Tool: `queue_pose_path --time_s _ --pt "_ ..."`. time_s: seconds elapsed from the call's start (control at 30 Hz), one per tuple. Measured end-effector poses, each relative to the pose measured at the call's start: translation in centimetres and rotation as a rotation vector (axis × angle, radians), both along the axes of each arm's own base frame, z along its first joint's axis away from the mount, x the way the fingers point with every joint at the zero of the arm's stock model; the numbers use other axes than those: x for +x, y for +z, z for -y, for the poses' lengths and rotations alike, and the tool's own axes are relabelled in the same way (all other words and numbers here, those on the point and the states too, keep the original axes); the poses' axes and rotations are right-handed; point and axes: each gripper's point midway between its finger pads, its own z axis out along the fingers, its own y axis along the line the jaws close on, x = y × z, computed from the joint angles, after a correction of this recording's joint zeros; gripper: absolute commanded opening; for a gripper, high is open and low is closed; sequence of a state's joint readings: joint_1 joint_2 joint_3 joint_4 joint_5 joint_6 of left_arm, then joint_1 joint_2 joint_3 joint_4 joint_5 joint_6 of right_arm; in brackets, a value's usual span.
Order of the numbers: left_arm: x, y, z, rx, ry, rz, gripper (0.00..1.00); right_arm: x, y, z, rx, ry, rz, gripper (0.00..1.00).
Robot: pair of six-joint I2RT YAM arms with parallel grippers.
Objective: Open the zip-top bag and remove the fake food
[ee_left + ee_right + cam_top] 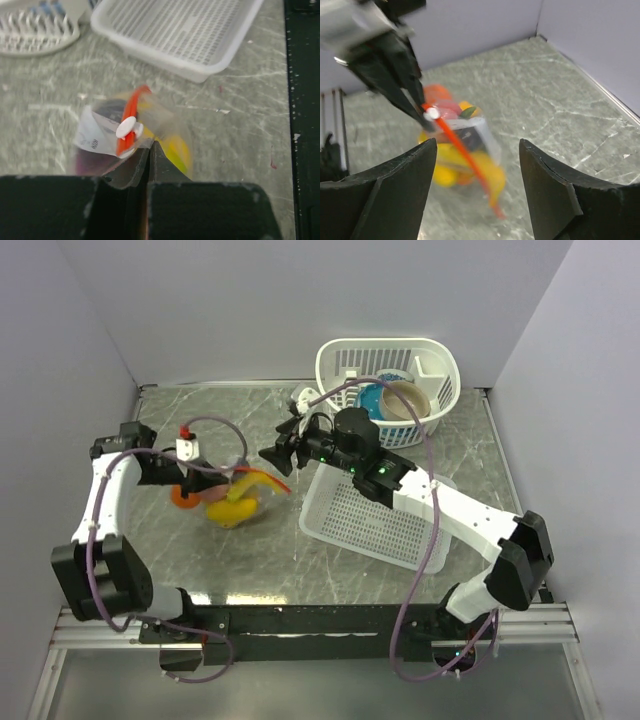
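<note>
Desk (pixel 250 570), grey stone look, carries everything but the bag. Tall white basket (pixel 335 375) with a blue bowl (pixel 372 398) and a tan bowl (pixel 410 398) sits well behind the right jaws. Flat white basket (pixel 370 525) lies under the right arm (pixel 450 510), off to the side of both sets of jaws. Left arm (pixel 105 495) reaches in from the left.

Zip-top bag (pixel 240 490) hangs in the air between the two sets of jaws, touching the left ones, just ahead of the right ones. Fake food (pixel 232 510) is inside: yellow pieces clear, something orange on the far side from the right jaws; cannot tell if that one is in the bag or beside it.

Left jaws: closed, pinching the clear film at the bag's edge, right by the red zipper strip (pixel 131 115). White slider (pixel 129 127) sits just above their tips, not in the pinch. Right jaws: wide apart, holding nothing, bag framed between them but not touched.

Step, as I read it: opening the bag, left side anchoring. Blur hides whether the mouth is parted.

Next move likely calls for the right jaws to close in on the slider or the free lip and pull away from the left jaws while those hold. Risk: thin film slips from the pinch, or the whole bag drags.
</note>
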State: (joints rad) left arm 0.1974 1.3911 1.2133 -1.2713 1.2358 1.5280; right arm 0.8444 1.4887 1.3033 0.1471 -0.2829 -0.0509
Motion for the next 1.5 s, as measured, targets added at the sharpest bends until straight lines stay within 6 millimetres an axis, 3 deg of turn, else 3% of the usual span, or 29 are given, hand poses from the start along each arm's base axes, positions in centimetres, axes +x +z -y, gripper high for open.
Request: queue_pose_path --time_s 0.2,0.33,0.9,1.23,1.5 --pt "-1.8 3.6 2.4 0.029 -0.088 0.099 0.08 -0.1 -2.4 -0.9 -0.075 0.077 0.034 0.66" --pt "-1.8 4.9 2.6 0.043 -0.094 0.127 0.08 -0.6 -2.2 -1.3 -0.069 0.112 0.054 0.65" --pt "-1.8 5.0 2.7 0.042 -0.090 0.113 0.09 -5.3 -2.9 -3.9 -0.026 0.201 0.025 0.73" --pt "-1.8 5.2 2.8 0.034 -0.099 0.133 0.09 -4.2 -2.5 -7.1 -0.019 0.133 -0.016 0.68" --pt "-1.7 5.3 2.9 0.022 -0.104 0.142 0.09 -2.9 -4.4 -7.0 -0.073 0.057 -0.075 0.63"
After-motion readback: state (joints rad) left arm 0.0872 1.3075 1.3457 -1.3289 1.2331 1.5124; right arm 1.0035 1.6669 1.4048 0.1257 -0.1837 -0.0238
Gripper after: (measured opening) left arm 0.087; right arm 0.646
